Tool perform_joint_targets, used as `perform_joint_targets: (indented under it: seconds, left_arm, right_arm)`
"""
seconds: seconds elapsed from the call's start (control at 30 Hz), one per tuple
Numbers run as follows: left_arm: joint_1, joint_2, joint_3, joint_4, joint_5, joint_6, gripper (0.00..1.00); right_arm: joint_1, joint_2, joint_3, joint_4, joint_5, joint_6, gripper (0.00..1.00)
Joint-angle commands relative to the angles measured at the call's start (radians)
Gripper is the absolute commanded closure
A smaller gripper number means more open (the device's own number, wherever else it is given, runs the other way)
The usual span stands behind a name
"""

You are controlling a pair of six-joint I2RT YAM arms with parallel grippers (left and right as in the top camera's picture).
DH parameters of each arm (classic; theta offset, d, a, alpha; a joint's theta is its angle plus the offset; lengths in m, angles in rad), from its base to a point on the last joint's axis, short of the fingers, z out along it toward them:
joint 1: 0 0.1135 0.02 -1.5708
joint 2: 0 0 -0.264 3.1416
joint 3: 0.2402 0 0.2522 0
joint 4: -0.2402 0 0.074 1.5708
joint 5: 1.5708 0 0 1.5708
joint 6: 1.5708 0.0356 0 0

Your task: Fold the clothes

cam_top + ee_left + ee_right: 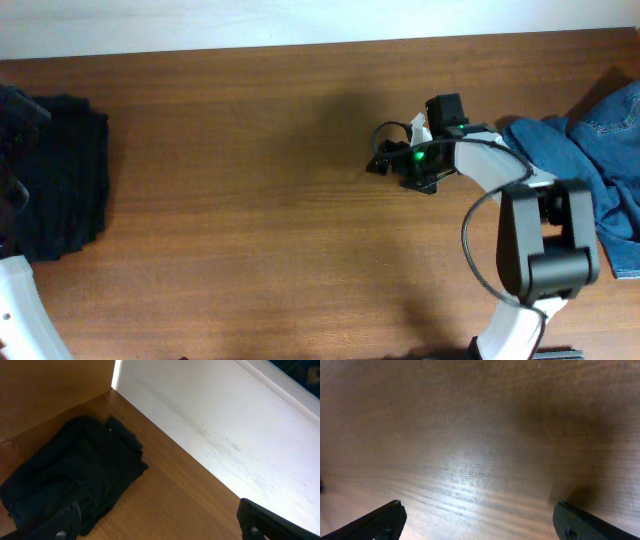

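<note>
You had two claws at work, and both stood wide apart with nothing between the fingers. Your left claw (160, 527) hung over the left end of the tabletop (170, 505). Its two fingertips (62, 522) showed at the bottom of the wrist view, one of them in front of the clothes (70, 485). The clothes lay as one black, rumpled heap at the far left of the tabletop, close to the white surface (225, 425) beyond its back edge. You could not count how many pieces made up that heap. Your right claw (480, 527) hovered over bare wood near the middle of the tabletop, well apart from the heap and pointing left. Behind that arm, at the right edge, lay one piece of blue denim (600, 165), crumpled and running out of the overhead view. That made two lots of cloth: one black and one blue, at opposite ends.
</note>
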Motion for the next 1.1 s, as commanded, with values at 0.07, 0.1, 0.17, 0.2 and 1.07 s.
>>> perform_joint_targets:
  seconds: [0.07,0.1,0.17,0.2,1.07]
  left_arm:
    - [-0.001,0.000,-0.005,0.002,0.011,-0.005,0.01]
    - [-0.001,0.000,-0.005,0.002,0.011,-0.005,0.01]
    - [-0.001,0.000,-0.005,0.002,0.011,-0.005,0.01]
    - [-0.001,0.000,-0.005,0.002,0.011,-0.005,0.01]
    - [-0.001,0.000,-0.005,0.002,0.011,-0.005,0.01]
  right_arm:
    - [0.103,-0.265,-0.006,0.002,0.076,-0.006,0.01]
    - [0.119,-0.304,-0.006,0.002,0.076,-0.006,0.01]
    - [0.164,-0.412,-0.006,0.002,0.076,-0.007,0.01]
    - [0.184,-0.465,-0.006,0.004,0.094,-0.024,0.01]
    - [0.186,-1.711,-0.666,0.272,0.669,-0.359,0.01]
